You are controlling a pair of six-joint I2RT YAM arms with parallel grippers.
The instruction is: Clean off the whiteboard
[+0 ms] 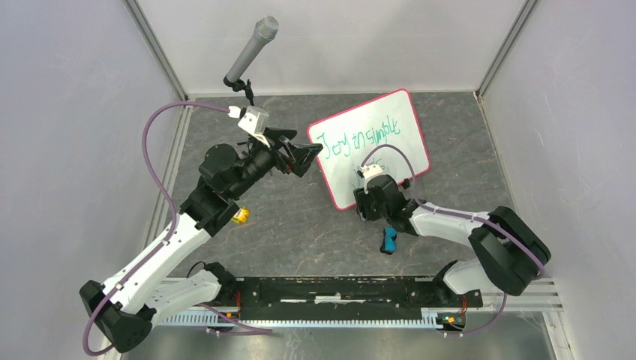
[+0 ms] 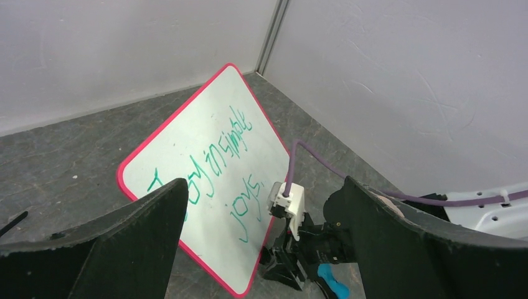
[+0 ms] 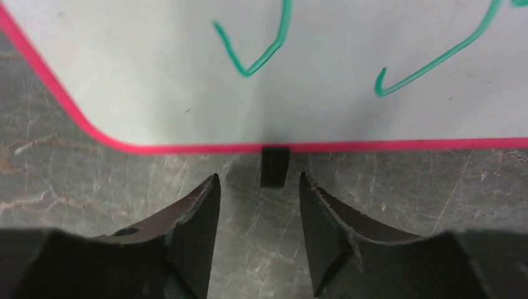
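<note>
Right gripper (image 3: 258, 175): closest to its wrist camera, fingers parted, nothing between them.
Black foot (image 3: 274, 165): just beyond those fingertips, under the pink-red frame at the board's near edge.
Whiteboard (image 1: 371, 146): near the back of the table (image 1: 300, 232), just right of centre, turned at an angle. The right gripper is at its near edge, the left beside its left corner.
Green writing (image 1: 356, 135): runs across the face, with no wiped patch visible.
Left gripper (image 2: 266, 182): spread wide, empty, raised and facing the board.
Progress: by my reading, erasing has not begun. Neither gripper carries a wiper, so the whole face is left to clean.
Blue object (image 1: 388, 240): on the table beside the right arm, too small to identify.
</note>
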